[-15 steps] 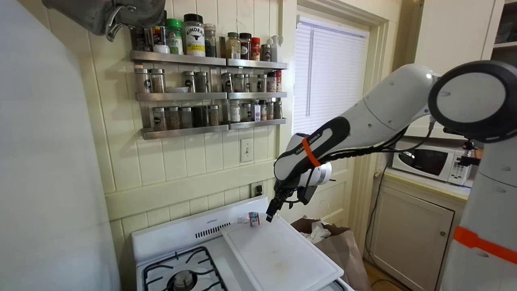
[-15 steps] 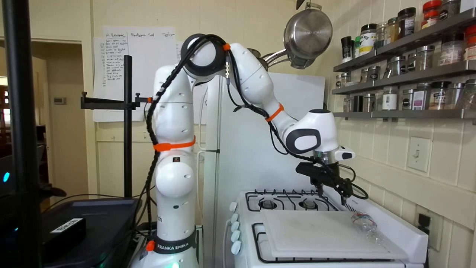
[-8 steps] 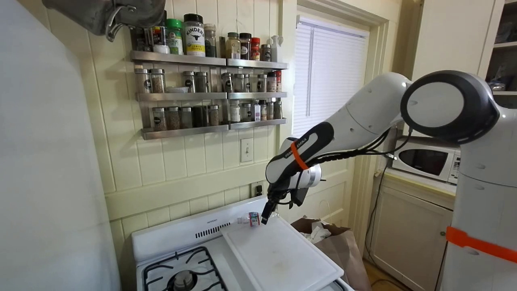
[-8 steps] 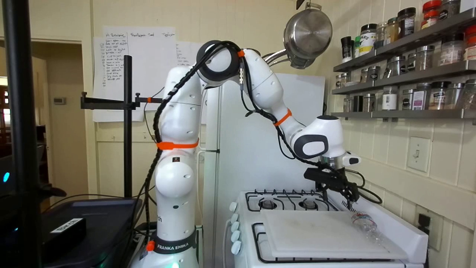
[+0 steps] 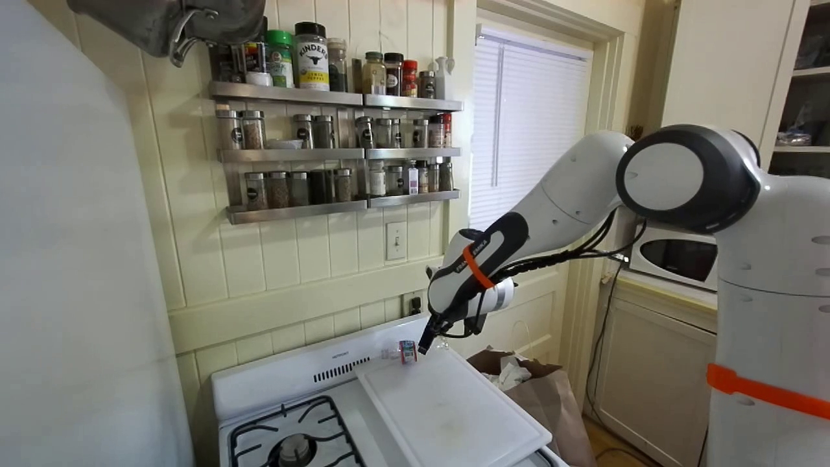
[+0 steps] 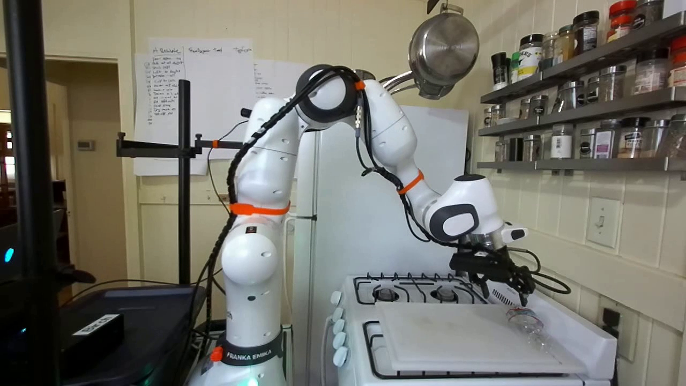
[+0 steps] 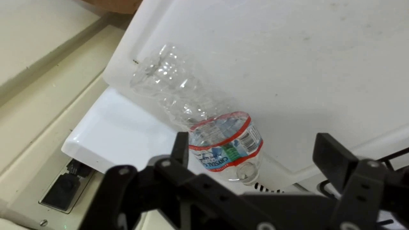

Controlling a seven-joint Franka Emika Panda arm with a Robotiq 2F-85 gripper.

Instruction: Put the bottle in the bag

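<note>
The FRANKA EMIKA arm (image 6: 394,128) overhangs the gas stove (image 5: 266,384). The brown paper bag (image 5: 546,405) stands past one long edge of the cutting board (image 5: 450,412). The gripper (image 7: 252,143), jaws parted, holds nothing; along the back edge lies the plastic bottle (image 7: 195,110). The reach looks nearly done; grasp, carry and drop remain. The label (image 7: 220,155) reads "CRYSTAL".

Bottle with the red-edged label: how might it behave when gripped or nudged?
The bottle is probably light, as it looks empty. Its thin-looking, rippled plastic will likely dent when squeezed. Lying on its side, it may roll if nudged.
</note>
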